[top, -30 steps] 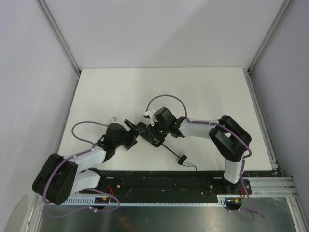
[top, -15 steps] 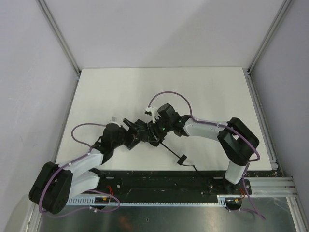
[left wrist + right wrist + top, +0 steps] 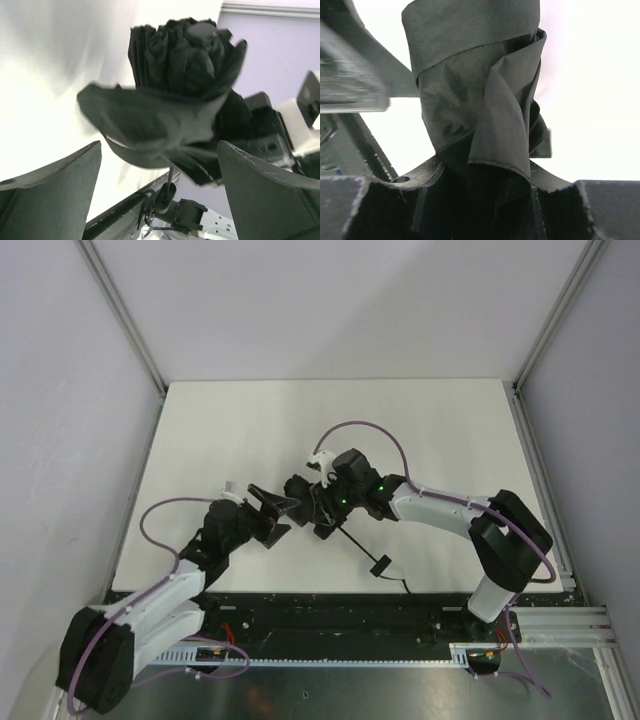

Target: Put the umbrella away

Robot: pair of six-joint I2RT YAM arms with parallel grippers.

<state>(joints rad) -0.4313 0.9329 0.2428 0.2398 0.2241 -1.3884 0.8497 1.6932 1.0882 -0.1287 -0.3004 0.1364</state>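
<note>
Umbrella (image 3: 298, 488) about midway between the left and right edges of the white worktop (image 3: 250, 420), closer to the near edge than to the far one. Black fabric bunched and creased, clamped in the right tool (image 3: 485, 187), jaws narrowed on the folds, loose cloth spilling out ahead of them. Thin dark shaft slanting from the bundle toward the near right, ending in the small knob handle (image 3: 380, 566) just short of the near edge, thin strap (image 3: 401, 583) trailing past it toward the black rail (image 3: 330, 605) along that edge. Left tool (image 3: 270, 512) spread wide, holding nothing, aimed at the free end of the fabric from the left, with the bundle framed between its two fingers in the left wrist view. Fingertips close to the cloth; cannot tell whether touching. Cannot tell either whether the bundle rests on the worktop beneath. Purple cables (image 3: 352, 424) looped over both arms.
</note>
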